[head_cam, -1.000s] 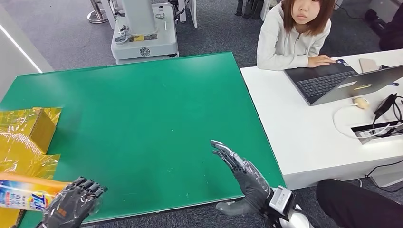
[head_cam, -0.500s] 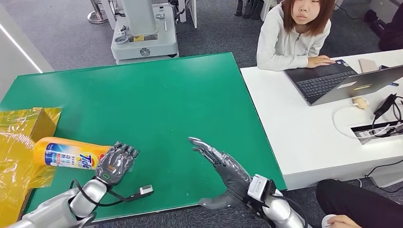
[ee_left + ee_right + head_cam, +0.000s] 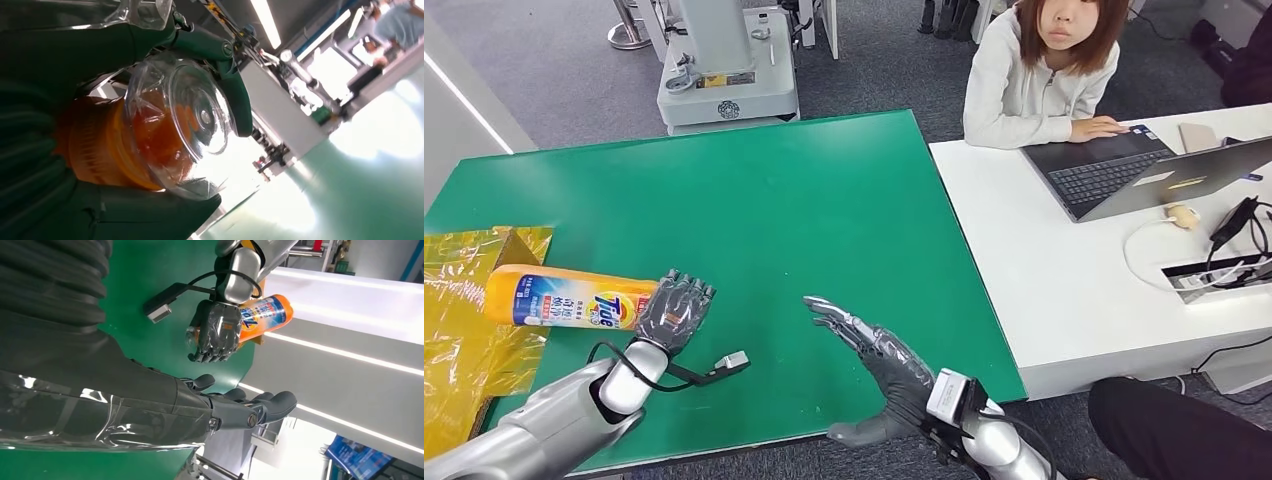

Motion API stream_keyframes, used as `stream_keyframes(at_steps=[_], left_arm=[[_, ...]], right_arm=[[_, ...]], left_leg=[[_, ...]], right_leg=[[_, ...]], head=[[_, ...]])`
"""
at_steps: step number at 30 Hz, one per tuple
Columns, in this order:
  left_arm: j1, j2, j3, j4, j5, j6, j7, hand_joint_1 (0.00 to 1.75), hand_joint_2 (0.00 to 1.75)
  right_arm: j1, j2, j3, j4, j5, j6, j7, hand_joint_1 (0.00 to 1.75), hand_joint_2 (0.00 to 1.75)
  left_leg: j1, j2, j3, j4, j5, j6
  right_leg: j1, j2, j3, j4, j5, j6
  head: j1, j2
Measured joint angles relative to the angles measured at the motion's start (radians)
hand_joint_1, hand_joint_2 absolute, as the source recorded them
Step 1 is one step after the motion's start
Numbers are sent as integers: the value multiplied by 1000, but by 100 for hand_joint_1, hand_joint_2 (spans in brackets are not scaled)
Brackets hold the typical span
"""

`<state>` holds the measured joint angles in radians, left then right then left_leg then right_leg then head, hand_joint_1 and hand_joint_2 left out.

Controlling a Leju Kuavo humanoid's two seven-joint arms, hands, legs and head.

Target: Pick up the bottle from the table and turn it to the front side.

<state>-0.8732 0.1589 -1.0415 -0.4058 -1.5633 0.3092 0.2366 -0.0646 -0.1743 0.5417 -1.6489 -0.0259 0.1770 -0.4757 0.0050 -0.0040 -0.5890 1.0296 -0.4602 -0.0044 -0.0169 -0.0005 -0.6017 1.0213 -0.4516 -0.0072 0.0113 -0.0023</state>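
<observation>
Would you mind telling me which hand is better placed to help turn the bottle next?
Probably the right hand. It is open, fingers spread, reaching over the green table toward the bottle. The left hand already grips the bottle's cap end, so it cannot regrip alone.

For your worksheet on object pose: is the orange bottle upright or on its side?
On its side: the bottle lies level in the left hand, its cap end in the grip.

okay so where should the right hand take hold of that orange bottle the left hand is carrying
Probably the bare orange body, coming in from the far side. The left hand already wraps the cap end, the bottle lies sideways in the air, and the right hand is open, apart from it.
</observation>
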Motion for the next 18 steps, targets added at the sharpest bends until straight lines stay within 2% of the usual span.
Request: stream_keyframes(at_steps=[3,6,18], left_arm=[[-6,-2,14,26,6,-89,2,175,175],[-8,1,35,43,8,-127,0,175,175],[-8,8,93,68,21,-170,-20,175,175]], right_arm=[[-1,0,2,10,-6,-1,3,0,175],[-6,0,5,20,-15,0,6,0,175],[-21,14,11,35,-20,2,26,0,175]], left_leg=[[0,0,0,0,0,0],[0,0,0,0,0,0],[0,0,0,0,0,0]], right_leg=[[0,0,0,0,0,0],[0,0,0,1,0,0],[0,0,0,0,0,0]], head=[[0,0],[0,0],[0,0]])
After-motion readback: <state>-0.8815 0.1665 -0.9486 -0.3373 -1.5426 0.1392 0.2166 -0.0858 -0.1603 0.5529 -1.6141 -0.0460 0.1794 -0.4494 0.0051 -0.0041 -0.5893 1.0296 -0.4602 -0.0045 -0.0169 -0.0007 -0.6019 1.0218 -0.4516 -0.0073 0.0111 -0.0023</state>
